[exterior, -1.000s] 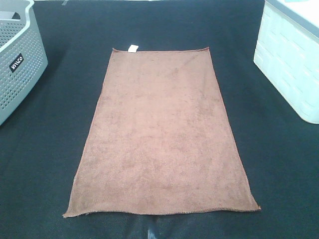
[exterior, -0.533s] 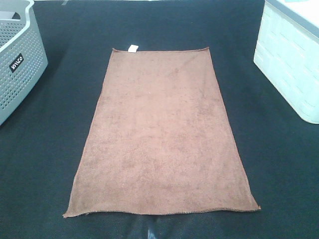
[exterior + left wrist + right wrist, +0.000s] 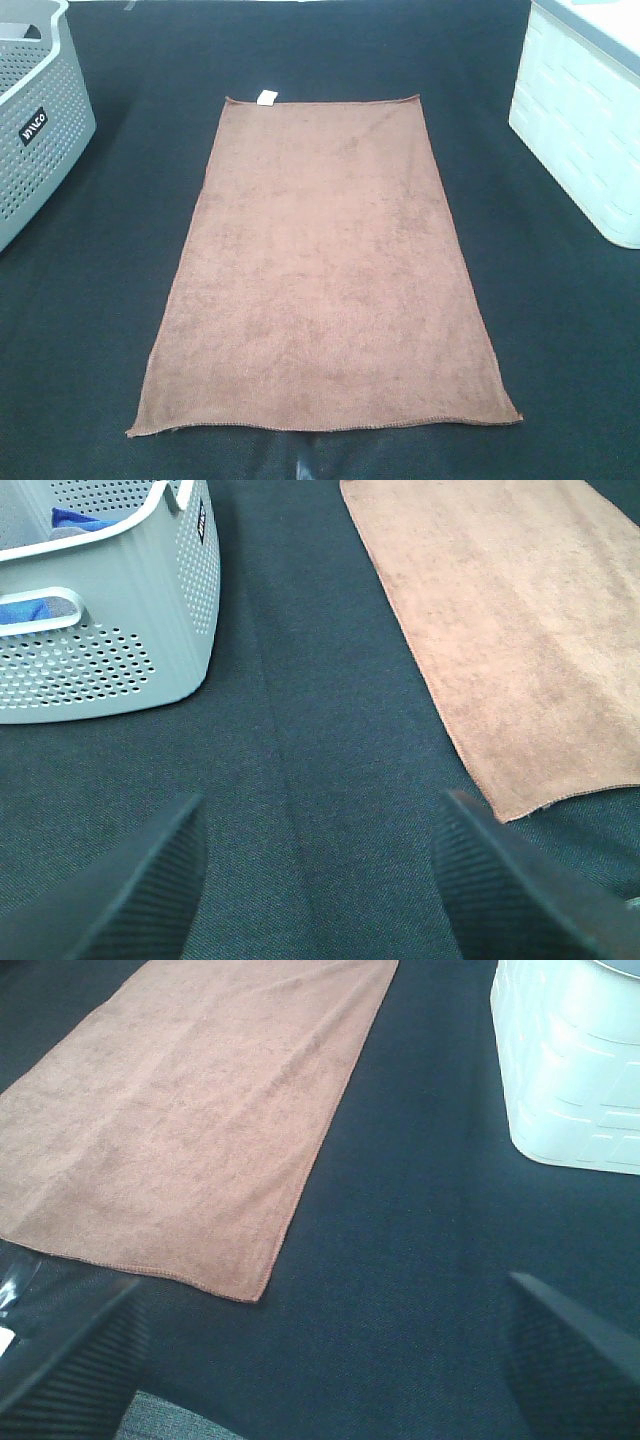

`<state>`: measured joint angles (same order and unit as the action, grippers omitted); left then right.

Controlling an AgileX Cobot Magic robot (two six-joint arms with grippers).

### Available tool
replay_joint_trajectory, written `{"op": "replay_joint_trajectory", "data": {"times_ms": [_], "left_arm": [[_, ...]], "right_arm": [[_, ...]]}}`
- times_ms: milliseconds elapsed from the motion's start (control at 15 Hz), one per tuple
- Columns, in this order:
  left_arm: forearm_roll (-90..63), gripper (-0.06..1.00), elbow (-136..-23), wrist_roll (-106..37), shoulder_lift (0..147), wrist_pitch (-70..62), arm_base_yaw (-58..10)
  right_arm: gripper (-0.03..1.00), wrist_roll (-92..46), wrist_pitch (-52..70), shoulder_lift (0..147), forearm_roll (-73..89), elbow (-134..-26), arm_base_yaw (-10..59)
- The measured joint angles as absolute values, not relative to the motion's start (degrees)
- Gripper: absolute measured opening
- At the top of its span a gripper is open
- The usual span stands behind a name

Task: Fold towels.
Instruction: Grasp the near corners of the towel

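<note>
1. Bench (image 3: 100, 300): dark fabric surface. It carries all items.

2. Towel (image 3: 320, 270): reddish-brown and spread flat in a single layer, with no fold made. It lies ahead of both tools and between them. Its long axis runs straight away from the tools, from the near hem to the far hem.

3. Grey perforated basket (image 3: 110, 630): ahead of the left tool, on its outer side, apart from the towel. White container (image 3: 570, 1060): ahead of the right tool, on its outer side.

4. Left tool (image 3: 320, 875): jaws part open, nothing held. The near-left towel corner lies just ahead of its inner finger.

5. Right tool (image 3: 320, 1355): jaws spread wide, nothing held. The near-right corner lies ahead, towards its inner finger.

6. Neither arm is clearly nearer. Each tool faces its own near corner, so a two-arm lift of the near hem towards the far hem looks suitable.

7. White tag (image 3: 267, 97): on the far hem, farthest from both tools.
</note>
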<state>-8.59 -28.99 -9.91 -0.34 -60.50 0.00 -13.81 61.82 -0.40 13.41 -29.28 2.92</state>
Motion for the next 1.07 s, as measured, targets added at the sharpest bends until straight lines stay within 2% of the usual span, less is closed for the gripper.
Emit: {"op": "replay_joint_trajectory", "data": {"times_ms": [133, 333, 467, 800, 1067], "left_arm": [[-8.42, 0.63, -29.62, -9.68, -0.34, -57.12, 0.00], [-10.71, 0.63, -29.56, -3.32, 0.52, -40.85, 0.00], [-13.35, 0.63, -27.73, 1.03, 5.33, -35.01, 0.00], [-25.67, 0.63, -26.93, 2.35, 32.66, -31.63, 0.00], [-41.54, 0.63, -26.93, -13.98, 56.32, -31.28, 0.00]], "right_arm": [[0.85, -10.71, 59.99, 0.40, 13.29, -29.45, 2.92], [0.85, -6.47, 55.35, 6.99, 13.29, -29.97, 2.92], [0.85, -4.64, 51.39, 14.50, 13.35, -29.97, 2.92], [0.83, -3.95, 46.35, 43.03, 16.16, -30.08, 2.92], [0.83, -8.94, 44.81, 62.17, 23.15, -30.08, 2.92]]}}
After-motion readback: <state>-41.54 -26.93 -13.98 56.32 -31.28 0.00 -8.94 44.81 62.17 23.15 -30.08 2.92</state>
